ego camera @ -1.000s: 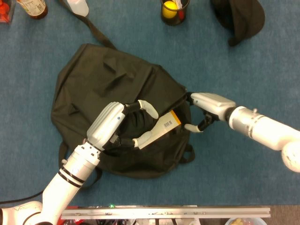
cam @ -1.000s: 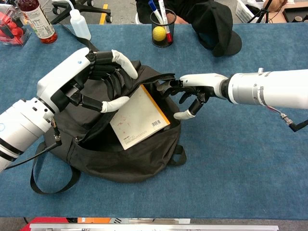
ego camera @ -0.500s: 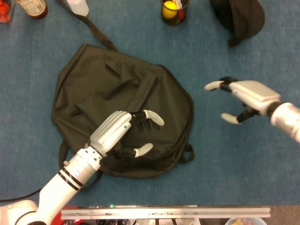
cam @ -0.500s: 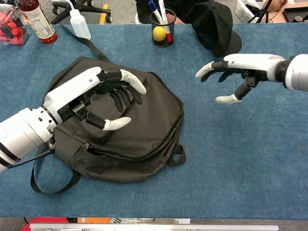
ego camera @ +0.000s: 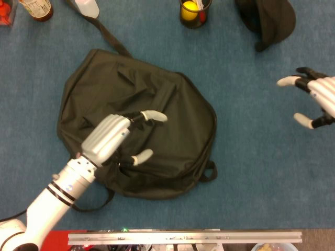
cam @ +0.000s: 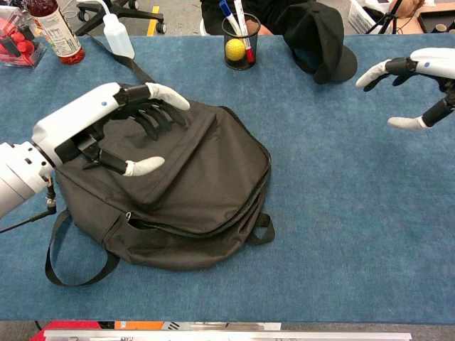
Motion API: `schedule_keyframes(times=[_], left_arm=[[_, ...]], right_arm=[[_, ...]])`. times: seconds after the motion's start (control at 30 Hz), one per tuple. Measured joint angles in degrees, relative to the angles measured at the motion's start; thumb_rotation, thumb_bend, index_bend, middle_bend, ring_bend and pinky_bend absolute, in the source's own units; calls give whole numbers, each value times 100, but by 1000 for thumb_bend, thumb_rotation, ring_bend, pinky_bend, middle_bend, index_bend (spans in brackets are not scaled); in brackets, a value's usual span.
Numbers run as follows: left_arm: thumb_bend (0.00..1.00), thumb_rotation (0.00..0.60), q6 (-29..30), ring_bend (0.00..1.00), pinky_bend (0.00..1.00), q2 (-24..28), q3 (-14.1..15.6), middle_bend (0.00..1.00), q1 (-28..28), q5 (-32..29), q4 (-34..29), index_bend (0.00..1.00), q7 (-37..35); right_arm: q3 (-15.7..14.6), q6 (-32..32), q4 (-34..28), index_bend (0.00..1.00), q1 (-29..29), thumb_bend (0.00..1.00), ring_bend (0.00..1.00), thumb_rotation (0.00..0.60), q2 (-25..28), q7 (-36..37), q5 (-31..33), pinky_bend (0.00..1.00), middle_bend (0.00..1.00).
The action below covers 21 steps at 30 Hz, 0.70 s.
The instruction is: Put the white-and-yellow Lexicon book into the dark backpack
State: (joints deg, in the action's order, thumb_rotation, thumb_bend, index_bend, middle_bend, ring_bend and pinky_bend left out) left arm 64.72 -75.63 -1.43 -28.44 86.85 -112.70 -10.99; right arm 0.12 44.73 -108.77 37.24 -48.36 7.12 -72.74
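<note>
The table (cam: 355, 234), covered in blue fabric, fills both views. The dark backpack (cam: 206, 185) lies flat at centre left of the chest view, its flap lying down over the body and its straps trailing toward the upper left and lower left. The white-and-yellow Lexicon book is not visible in either view; whether it is inside the backpack cannot be told.

The left hand (cam: 106, 131) is above the left part of the backpack, fingers (cam: 167, 94) spread and released, grasping nothing. Whether it touches the fabric cannot be told.

The right hand (cam: 419, 82) is at the upper right edge of the chest view, well apart from the backpack, fingers apart and released, holding nothing. In the head view it is cut off by the right edge of the frame.

A black cap (cam: 320, 39) lies at the upper centre right of the chest view. To its left stands a dark mesh cup (cam: 240, 46) holding a yellow ball (cam: 235, 48) and pens. At the upper left are a white squeeze bottle (cam: 117, 35) and a bottle with red liquid (cam: 53, 28).
</note>
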Motion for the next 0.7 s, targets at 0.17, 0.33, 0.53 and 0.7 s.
schedule_keyframes(times=[0.17,0.33,0.53,0.7], left_arm=[[267,600,277,310,372,279,-30,312,127,76,338,238,188],[267,600,525,310,371,544,-41,310,297,45,768,240,421],[267,600,847,309,366,674,-20,309,534,5,1280,245,643],[268,600,1281,310,362,719,7,308,862,-42,1691,256,643]], right_arm=[[-88,1048,105,219,-514,317,99,600,-44,-752,-176,173,267],[-201,2058,361,257,-1192,316,114,600,-148,-1313,-418,186,278],[-289,2746,884,261,-1715,317,117,600,-398,-1431,-811,188,283],[-332,3120,1170,261,-2054,318,120,600,-543,-1388,-983,194,287]])
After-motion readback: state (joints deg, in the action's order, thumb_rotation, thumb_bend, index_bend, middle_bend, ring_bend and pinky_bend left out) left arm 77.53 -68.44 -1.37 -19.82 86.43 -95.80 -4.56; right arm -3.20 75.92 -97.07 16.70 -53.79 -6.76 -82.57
